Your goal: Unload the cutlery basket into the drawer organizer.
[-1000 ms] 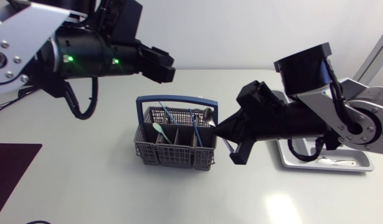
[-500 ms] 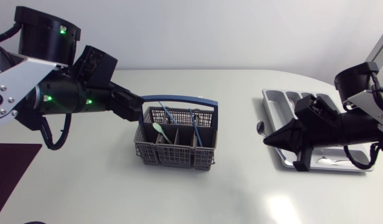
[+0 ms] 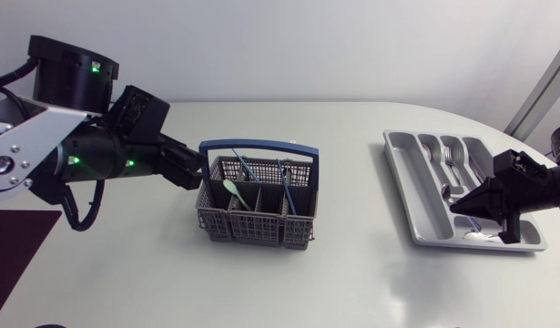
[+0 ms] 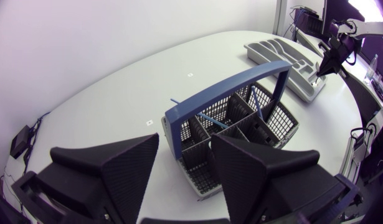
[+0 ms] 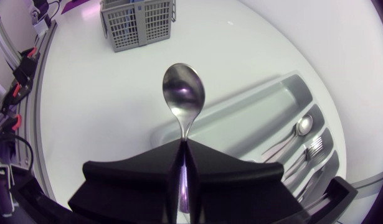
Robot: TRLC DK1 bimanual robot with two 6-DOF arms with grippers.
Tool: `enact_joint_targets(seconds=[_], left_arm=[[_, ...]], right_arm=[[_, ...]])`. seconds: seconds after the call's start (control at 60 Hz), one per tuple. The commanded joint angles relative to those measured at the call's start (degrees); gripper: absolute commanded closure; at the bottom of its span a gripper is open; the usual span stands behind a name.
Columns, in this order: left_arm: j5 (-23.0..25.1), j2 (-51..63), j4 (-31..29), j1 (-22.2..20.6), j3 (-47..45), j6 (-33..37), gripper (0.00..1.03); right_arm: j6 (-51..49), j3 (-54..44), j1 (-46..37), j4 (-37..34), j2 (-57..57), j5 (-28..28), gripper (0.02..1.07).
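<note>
Seen from above, the cutlery basket (image 3: 252, 228) stands a little toward 9 o'clock of the table's (image 3: 352, 282) middle, its blue handle (image 3: 259, 144) arched upright over the grey mesh. Inside it a green-handled utensil (image 3: 234, 189) leans in a front compartment and two thin blue-handled pieces (image 3: 246, 167) stick up toward the back. The left pincer (image 3: 198, 169) sits at the basket's 9 o'clock side, close to the end of the handle. In its own wrist view the two broad fingers (image 4: 126, 165) stand wide apart with nothing between them, and the basket lies just ahead. The drawer organizer (image 3: 414, 182) lies well apart from the basket at the table's 3 o'clock side, with spoons and forks (image 3: 453, 155) already in its compartments toward 12 o'clock. The right pincer (image 3: 462, 208) hangs over the organizer's 5 o'clock end, closed tight on a spoon (image 5: 184, 93) — the fingers clamp the handle from both sides and the bowl juts out ahead of them. Whether the bowl touches the tray I cannot tell.
</note>
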Motion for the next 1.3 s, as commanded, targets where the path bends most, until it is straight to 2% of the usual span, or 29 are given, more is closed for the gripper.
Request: enact_joint_targets(seconds=[0.0, 0.1, 0.367, 0.583, 0.883, 1.033, 1.133, 1.283], left_arm=[[0.68, -0.58, 0.47, 0.52, -1.45, 0.06, 0.42], [0.68, -0.58, 0.47, 0.52, -1.63, 0.06, 0.42], [0.68, -0.67, 0.47, 0.35, -1.98, -0.55, 0.42], [0.68, -0.75, 0.12, -0.09, -2.15, -1.08, 0.42], [0.68, -0.14, -0.06, -2.11, -3.3, -2.48, 0.42], [0.77, 1.44, -0.15, -4.05, -3.21, -3.98, 0.43], [0.77, 2.76, -0.15, -4.49, -3.03, -5.12, 0.44], [2.52, 4.69, -0.94, -3.87, -2.42, -7.05, 0.49]], right_arm=[[-6.87, 4.07, -3.04, -2.07, 3.91, 0.67, 1.0], [-12.23, 8.73, -6.21, -4.97, 8.3, 2.17, 1.0], [-19.7, 12.16, -10.86, -3.65, 14.9, 9.11, 1.0], [-24.45, 8.03, -11.83, 4.7, 16.3, 14.73, 1.0], [-26.03, 6.18, -11.83, 7.25, 17.45, 18.69, 0.99], [-25.85, 4.69, -12.09, 8.83, 16.65, 18.69, 0.78], [-25.5, 3.81, -12.36, 9.44, 15.86, 18.6, 0.71], [-23.66, 3.37, -12.62, 10.06, 14.72, 18.51, 0.55]])
